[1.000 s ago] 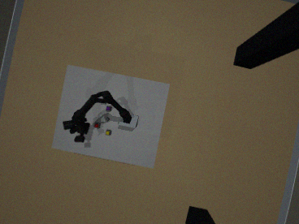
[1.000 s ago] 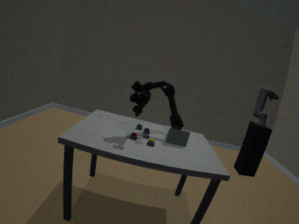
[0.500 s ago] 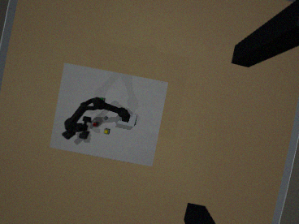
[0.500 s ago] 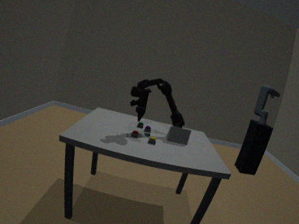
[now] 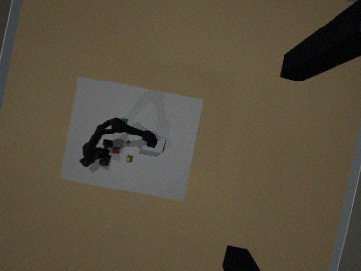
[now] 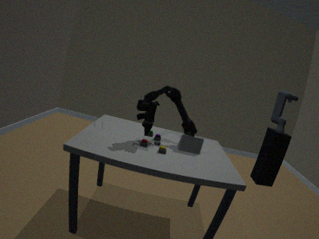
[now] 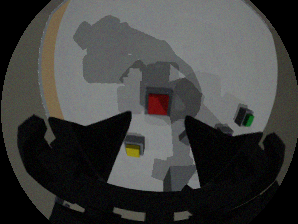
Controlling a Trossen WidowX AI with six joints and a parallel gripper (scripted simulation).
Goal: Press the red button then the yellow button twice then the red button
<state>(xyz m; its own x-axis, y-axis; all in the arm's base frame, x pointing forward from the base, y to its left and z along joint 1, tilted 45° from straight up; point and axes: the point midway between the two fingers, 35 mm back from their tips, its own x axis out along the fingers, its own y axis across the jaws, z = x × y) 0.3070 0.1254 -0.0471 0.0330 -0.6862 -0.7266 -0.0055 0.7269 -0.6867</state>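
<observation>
Four presses to go by the look of it: empty, part-open gripper hovering above red button, yellow button nearby, needing a straight push down.

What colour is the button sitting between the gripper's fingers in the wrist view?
Red. The wrist view shows it best, centred between the fingers, ahead of the gripper.

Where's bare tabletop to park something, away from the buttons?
Bare stretches: the table end left of the red button, and the end right of the grey base plate. Crowded: red, yellow and purple buttons under the open pincer.
</observation>
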